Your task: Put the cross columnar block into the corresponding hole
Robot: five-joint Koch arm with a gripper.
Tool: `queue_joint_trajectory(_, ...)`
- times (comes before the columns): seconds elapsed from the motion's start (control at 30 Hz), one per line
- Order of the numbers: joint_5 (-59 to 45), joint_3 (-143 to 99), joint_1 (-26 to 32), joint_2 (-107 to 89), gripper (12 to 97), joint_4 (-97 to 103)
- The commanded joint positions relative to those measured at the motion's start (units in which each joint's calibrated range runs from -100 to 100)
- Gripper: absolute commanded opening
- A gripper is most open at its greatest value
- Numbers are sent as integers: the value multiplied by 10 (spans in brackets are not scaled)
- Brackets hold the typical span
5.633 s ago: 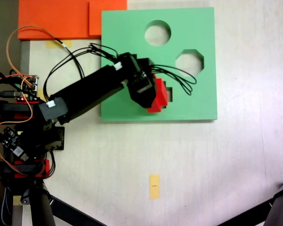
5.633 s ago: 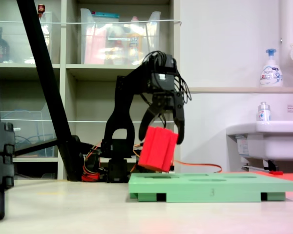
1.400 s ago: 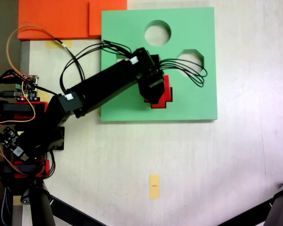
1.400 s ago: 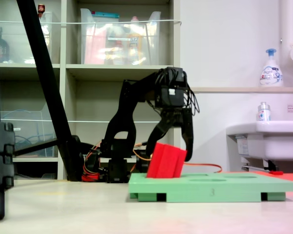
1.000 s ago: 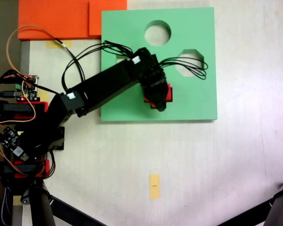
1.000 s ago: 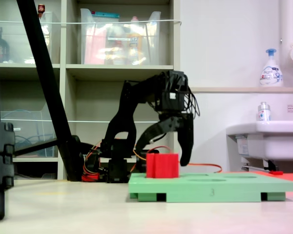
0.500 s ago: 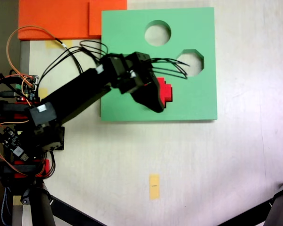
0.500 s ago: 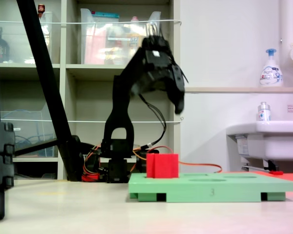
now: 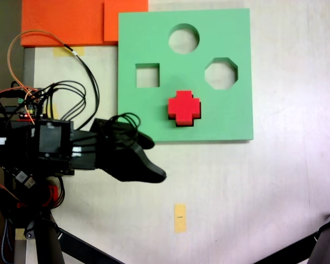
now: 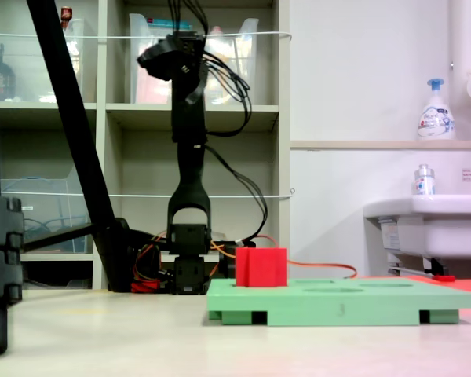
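Note:
The red cross columnar block (image 9: 183, 108) stands upright in the plus-shaped hole of the green foam board (image 9: 231, 124), which it fills so that the hole's outline is covered. From the side, the block (image 10: 261, 267) sticks up above the board (image 10: 361, 301). Nothing touches it. My gripper (image 9: 156, 175) is drawn back off the board, to the lower left of the block. It is raised high on the upright arm (image 10: 151, 56). Two dark tips show, spread apart, so its jaws are open.
The board also has a round hole (image 9: 183, 38), a square hole (image 9: 147, 75) and an octagonal hole (image 9: 220, 73). Orange foam sheets (image 9: 66, 22) lie at the upper left. A yellow tape mark (image 9: 179, 218) is on the table. Tripod legs (image 9: 77, 245) cross the lower corners.
The gripper lowered the tilted block into the hole, let it go, then rose and swung back off the board toward the base. The block now stands upright.

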Motion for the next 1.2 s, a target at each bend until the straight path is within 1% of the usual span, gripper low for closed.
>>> queue_joint_trajectory(0.0, -6, -111, -14, -76, 555, 143)
queue_joint_trajectory(0.07, -32, -283, -21, -164, 554, 286)
queue_joint_trajectory(0.13, -82, -442, -20, -239, 543, 415)
queue_joint_trajectory(0.2, -111, -574, -17, -285, 543, 496)
queue_joint_trajectory(0.3, -137, -807, -10, -337, 543, 681)
queue_joint_trajectory(0.37, -164, -968, -10, -349, 539, 852)
queue_joint_trajectory(0.43, -198, -1157, -10, -362, 489, 1073)
queue_joint_trajectory(0.47, -211, -1239, -9, -365, 481, 1145)
queue_joint_trajectory(0.6, -213, -1392, -1, -384, 479, 1144)
queue_joint_trajectory(0.67, -213, -1392, 6, -384, 479, 1143)
queue_joint_trajectory(0.77, -213, -1392, 9, -384, 494, 1002)
queue_joint_trajectory(0.83, -198, -1392, 8, -384, 437, 992)
queue_joint_trajectory(1.0, -191, -1392, 8, -384, 432, 990)
queue_joint_trajectory(1.13, -191, -1392, 8, -384, 442, 987)
queue_joint_trajectory(1.17, -191, -1392, 8, -384, 483, 989)
